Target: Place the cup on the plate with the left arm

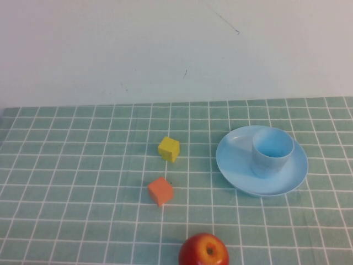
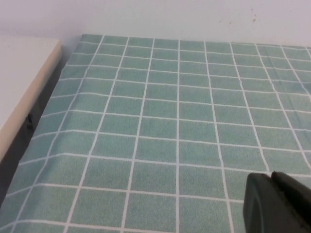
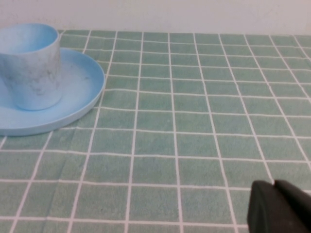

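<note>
The cup (image 1: 272, 151) stands upright on the plate (image 1: 237, 165), mouth up and free of any grip, a little toward the plate's far right side rather than dead centre. That is where the task wants it, so the placing looks done. The plate rests flat on the green checked counter (image 1: 83, 176), its rim clear of everything around it.

Left of the plate lie a yellow cube (image 1: 169, 148) and, nearer the robot, an orange cube (image 1: 160, 191). An apple (image 1: 203, 250) sits at the near edge, well apart from the plate.

Neither arm shows from above. The left gripper (image 2: 279, 204) is only a dark tip over bare cloth, near the counter's left edge. The right gripper (image 3: 279, 208) hovers to the plate's right, with open cloth between. Both pairs of fingers are pressed together, with nothing between them. Open room lies all round the plate, so nothing crowds it.
</note>
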`<state>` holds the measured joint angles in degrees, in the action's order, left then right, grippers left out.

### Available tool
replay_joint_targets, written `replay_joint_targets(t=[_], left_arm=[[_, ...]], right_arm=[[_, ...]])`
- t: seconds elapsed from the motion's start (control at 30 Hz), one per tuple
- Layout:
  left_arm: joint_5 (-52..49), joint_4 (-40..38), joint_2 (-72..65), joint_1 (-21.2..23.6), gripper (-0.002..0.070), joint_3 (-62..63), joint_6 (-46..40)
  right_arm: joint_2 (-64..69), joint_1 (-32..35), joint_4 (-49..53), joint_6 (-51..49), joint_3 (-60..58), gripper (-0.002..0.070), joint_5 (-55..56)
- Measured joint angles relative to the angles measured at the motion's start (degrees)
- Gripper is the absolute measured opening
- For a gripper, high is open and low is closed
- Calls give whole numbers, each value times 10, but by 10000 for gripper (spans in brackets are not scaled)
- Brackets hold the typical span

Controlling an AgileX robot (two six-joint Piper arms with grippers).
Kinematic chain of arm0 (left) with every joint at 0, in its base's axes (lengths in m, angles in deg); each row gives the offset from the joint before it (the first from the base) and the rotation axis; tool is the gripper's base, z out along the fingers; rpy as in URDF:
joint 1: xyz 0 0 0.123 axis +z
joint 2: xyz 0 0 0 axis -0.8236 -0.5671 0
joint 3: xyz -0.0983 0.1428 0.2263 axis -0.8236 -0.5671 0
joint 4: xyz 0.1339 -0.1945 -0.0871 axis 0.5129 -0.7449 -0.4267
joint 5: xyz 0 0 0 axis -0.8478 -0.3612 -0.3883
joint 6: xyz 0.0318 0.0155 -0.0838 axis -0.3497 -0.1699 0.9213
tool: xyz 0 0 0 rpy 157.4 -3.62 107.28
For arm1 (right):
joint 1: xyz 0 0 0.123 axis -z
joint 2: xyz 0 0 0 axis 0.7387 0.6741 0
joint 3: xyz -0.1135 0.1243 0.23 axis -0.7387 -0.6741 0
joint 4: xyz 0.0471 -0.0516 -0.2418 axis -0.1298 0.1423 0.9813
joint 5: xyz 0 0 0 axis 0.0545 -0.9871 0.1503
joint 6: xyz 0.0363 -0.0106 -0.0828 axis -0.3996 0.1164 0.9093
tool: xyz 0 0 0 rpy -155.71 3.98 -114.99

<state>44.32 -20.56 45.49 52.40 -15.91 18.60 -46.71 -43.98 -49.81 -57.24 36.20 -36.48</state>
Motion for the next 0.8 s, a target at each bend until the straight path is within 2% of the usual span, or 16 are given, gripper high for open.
replay_joint_targets(t=[0.8], left_arm=[[0,3,0,0,-2,0,-24]], right_arm=[[0,0,0,0,0,-2,0]])
